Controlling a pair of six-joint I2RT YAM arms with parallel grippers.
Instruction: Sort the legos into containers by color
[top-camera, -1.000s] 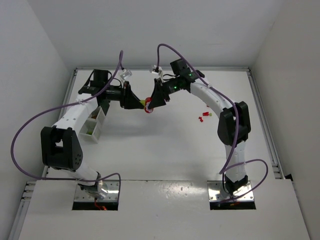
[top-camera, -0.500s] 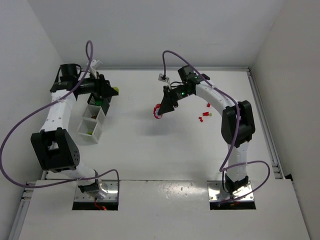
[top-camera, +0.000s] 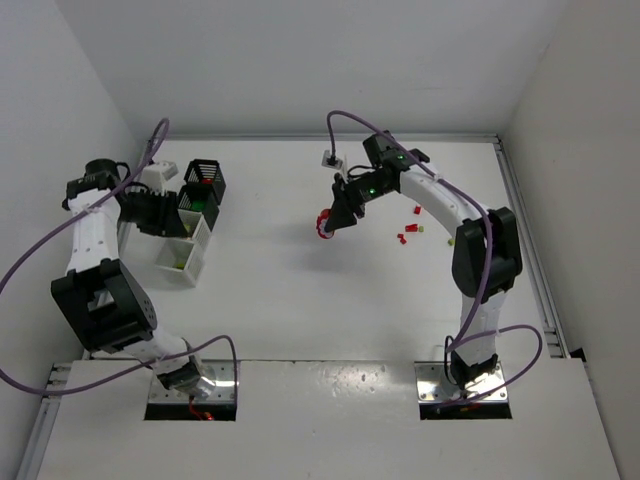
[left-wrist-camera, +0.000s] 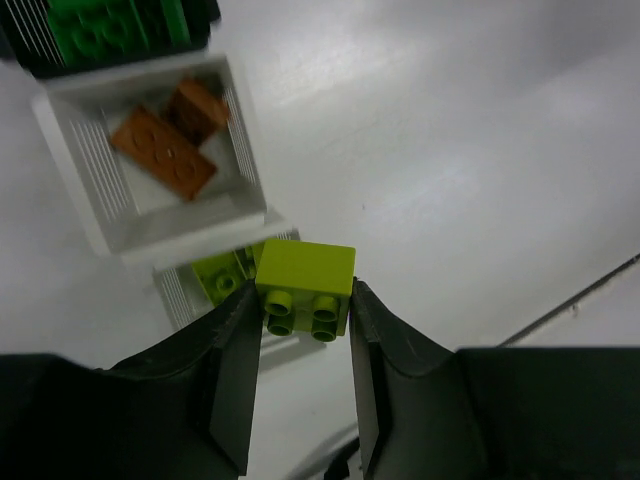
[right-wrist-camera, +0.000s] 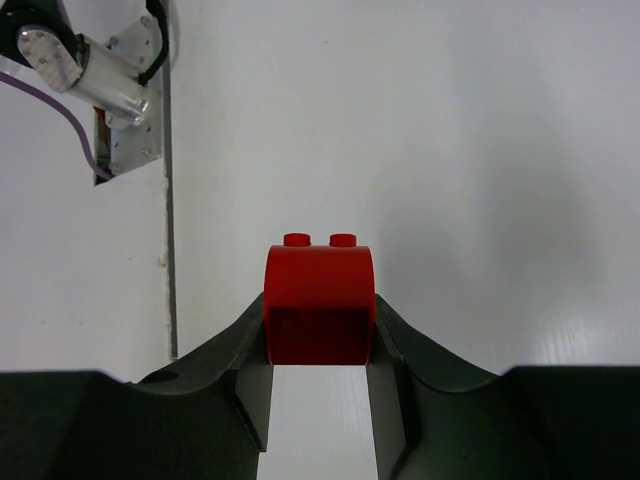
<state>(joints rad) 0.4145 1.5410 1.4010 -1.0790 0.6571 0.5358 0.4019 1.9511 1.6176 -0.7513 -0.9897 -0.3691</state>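
Note:
My left gripper (top-camera: 172, 218) is shut on a yellow-green lego brick (left-wrist-camera: 305, 288) and holds it over the row of containers at the left. Below it in the left wrist view are a black bin with green bricks (left-wrist-camera: 100, 25), a white bin with orange-brown bricks (left-wrist-camera: 245, 150) and a white bin holding a yellow-green brick (left-wrist-camera: 215, 275). In the top view the row runs from the far black bin (top-camera: 205, 172) to the near white bin (top-camera: 178, 262). My right gripper (top-camera: 325, 222) is shut on the larger red block (right-wrist-camera: 319, 300) above the table's middle.
A few small red and yellow-green legos (top-camera: 405, 237) lie on the table right of my right gripper. Metal base plates (top-camera: 192, 385) sit at the near edge. Walls close in the table at the left, back and right.
My left arm has swung from the table's middle leftward to the bins, carrying the yellow-green brick. My right gripper has shifted slightly right with the red block.

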